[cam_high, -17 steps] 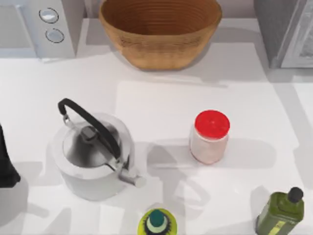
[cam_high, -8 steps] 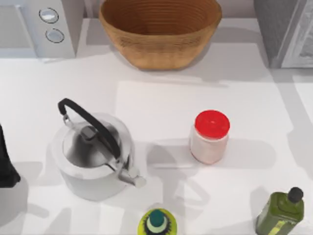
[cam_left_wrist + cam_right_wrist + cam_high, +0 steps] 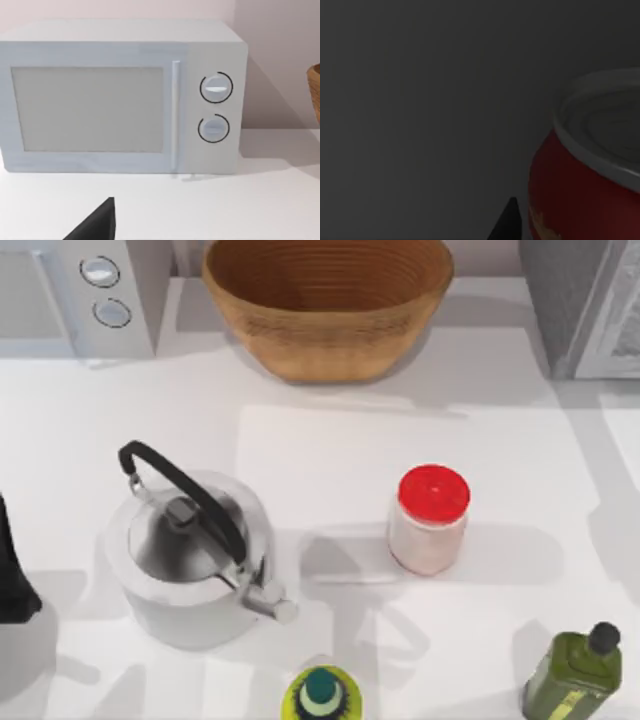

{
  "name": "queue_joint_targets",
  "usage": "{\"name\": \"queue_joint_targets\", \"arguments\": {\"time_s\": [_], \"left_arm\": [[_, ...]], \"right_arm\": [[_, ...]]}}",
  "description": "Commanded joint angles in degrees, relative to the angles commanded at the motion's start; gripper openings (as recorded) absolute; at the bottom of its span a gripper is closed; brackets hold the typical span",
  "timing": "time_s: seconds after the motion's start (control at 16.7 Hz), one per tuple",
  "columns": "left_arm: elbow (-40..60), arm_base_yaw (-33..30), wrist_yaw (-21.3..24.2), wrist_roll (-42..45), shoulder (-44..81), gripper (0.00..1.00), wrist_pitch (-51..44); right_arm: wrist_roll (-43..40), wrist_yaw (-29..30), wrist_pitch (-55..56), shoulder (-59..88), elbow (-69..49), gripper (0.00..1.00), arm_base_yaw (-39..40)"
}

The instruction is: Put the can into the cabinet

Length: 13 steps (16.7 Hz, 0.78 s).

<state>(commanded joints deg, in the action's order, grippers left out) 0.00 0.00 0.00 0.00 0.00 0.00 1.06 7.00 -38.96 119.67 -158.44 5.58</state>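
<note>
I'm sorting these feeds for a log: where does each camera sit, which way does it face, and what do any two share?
Top view: above the table, looking down on the steel kettle, red-lidded white jar and woven basket; the dark left arm sits at the left edge.
Left wrist view: faces the light grey two-knob microwave; a dark left gripper finger shows.
Right wrist view: close on the red can against a dark grey surface.
Shared: microwave and basket, in top and left wrist views.
</note>
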Motion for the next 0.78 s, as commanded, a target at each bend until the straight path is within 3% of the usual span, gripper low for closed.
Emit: {"name": "queue_joint_targets", "arguments": {"time_s": [0.42, 0.78], "left_arm": [[0.0, 0.0, 0.0, 0.0, 0.0, 1.0, 0.0], [0.0, 0.0, 0.0, 0.0, 0.0, 1.0, 0.0]], "right_arm": [[0.0, 0.0, 0.0, 0.0, 0.0, 0.98, 0.0], [0.0, 0.0, 0.0, 0.0, 0.0, 1.0, 0.0]]}}
